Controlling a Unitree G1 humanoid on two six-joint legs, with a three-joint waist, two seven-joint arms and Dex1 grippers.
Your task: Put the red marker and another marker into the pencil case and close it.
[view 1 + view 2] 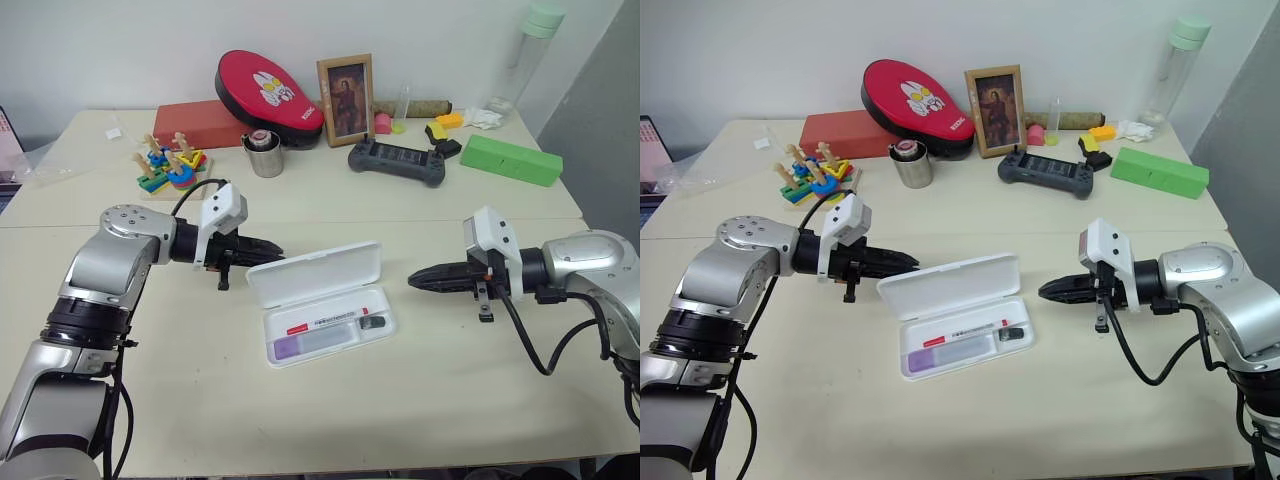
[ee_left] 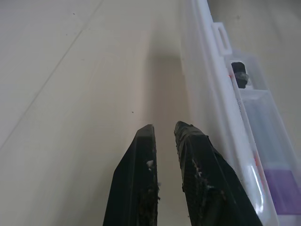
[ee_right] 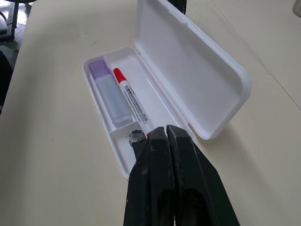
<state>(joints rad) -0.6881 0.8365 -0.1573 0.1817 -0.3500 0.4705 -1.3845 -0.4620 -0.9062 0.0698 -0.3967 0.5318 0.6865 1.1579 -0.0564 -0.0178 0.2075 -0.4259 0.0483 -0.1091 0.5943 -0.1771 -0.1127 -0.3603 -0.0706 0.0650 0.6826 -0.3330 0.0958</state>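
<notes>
The left gripper [image 1: 272,249] held its fingers only a narrow slit apart on nothing, its tips just behind the raised lid of the pencil case [image 1: 318,271], while the right gripper [image 1: 415,279] had its fingers pressed together, empty, off the case's other end. The case lay open on the table [image 1: 420,400] between them. In its tray, the red marker [image 3: 130,96] and another marker [image 3: 109,92] lay side by side, with a small black-and-grey piece [image 3: 136,137] in the end compartment.
</notes>
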